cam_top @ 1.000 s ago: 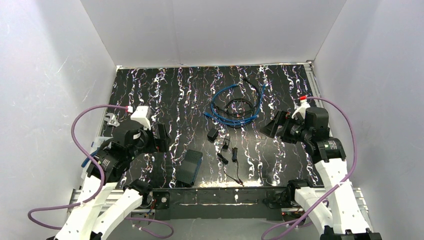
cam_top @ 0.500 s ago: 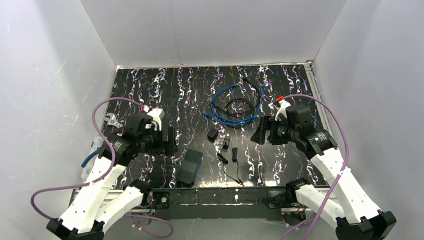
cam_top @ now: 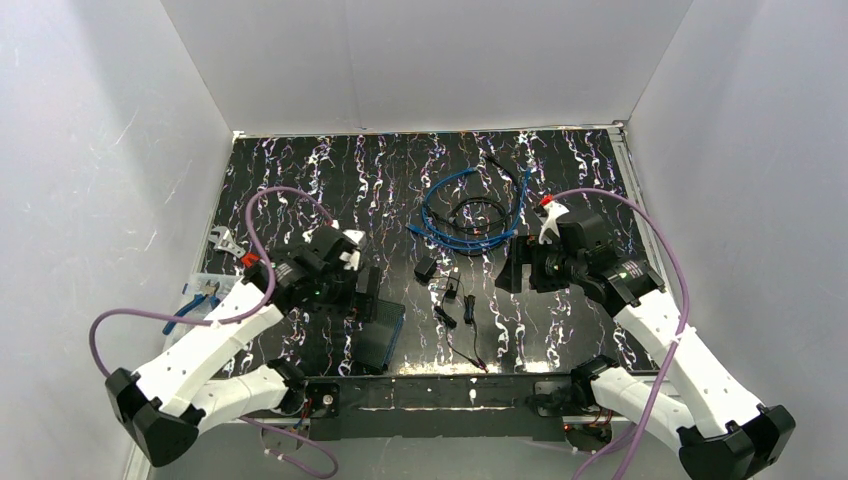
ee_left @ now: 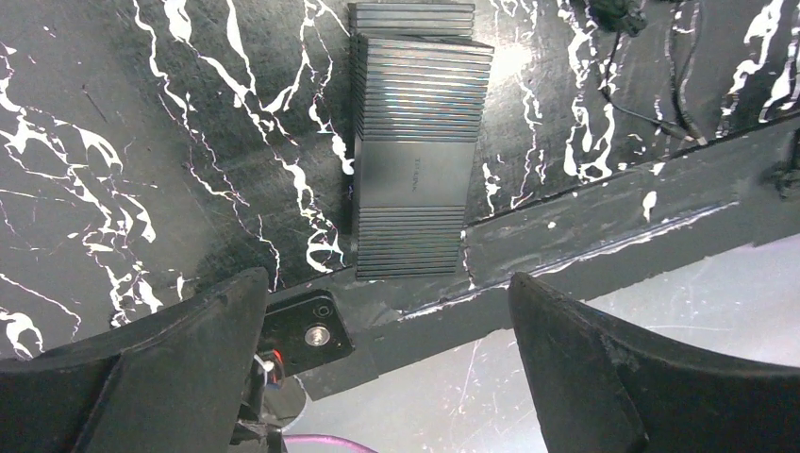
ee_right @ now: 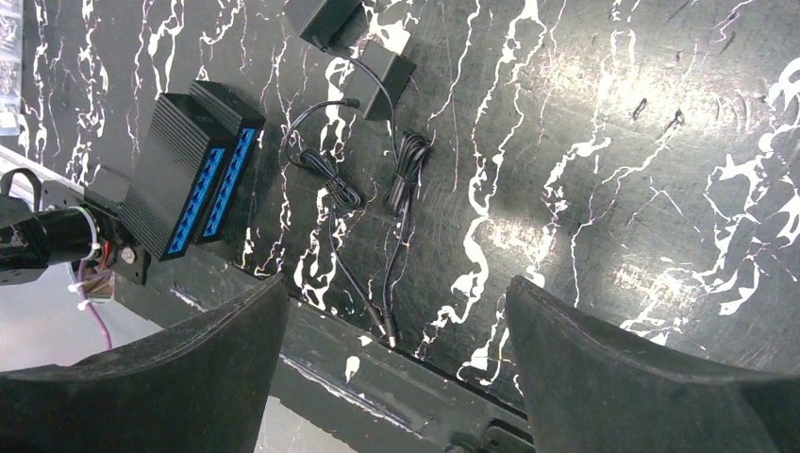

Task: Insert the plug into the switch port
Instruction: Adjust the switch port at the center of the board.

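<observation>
Left pincer (ee_left: 387, 283) and right pincer (ee_right: 396, 293) hang empty, jaws apart, above the counter (cam_top: 300, 180).
The left hangs over the switch (ee_left: 412, 170); the plug (ee_right: 385, 330) lies loose on the counter below the right.

The upper left of the top view is bare table (cam_top: 290, 190), open to pass. The blue cable coil (cam_top: 468, 215) fills the upper centre. Below it, adapters (cam_top: 427, 268) and thin black cords (cam_top: 455, 315) lie strewn just right of the switch (cam_top: 380, 335), leaving a narrow bare strip between them. Lower right of the cords, the surface lies free.
</observation>
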